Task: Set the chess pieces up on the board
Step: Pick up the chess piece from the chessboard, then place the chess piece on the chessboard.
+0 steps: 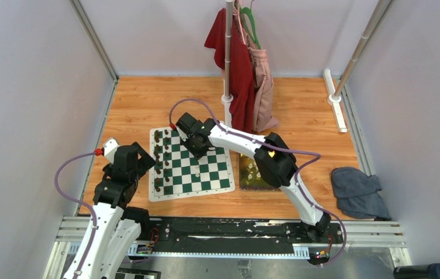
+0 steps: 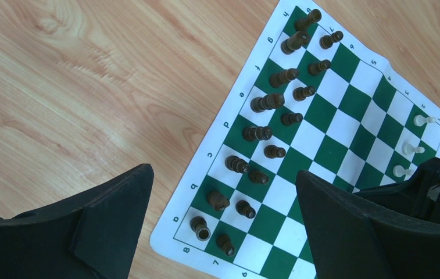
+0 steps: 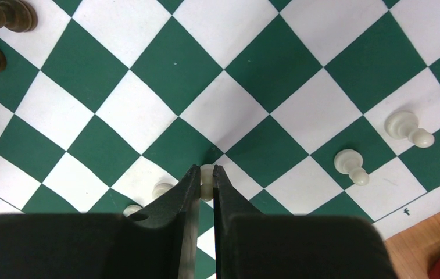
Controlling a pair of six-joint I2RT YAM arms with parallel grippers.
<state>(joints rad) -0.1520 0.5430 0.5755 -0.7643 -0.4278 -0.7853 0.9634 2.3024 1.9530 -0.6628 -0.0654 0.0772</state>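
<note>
Black left end effector spread wide and empty above the wooden worktop, beside the board and its dark chessmen; farther out, right end effector pinching a cream-white chess piece over the board, among other white pieces.

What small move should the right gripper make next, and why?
Probably stay shut and carry the piece across to its starting square, then lower and open. The right gripper is shut on a white piece over the board, near two standing white pawns.
</note>
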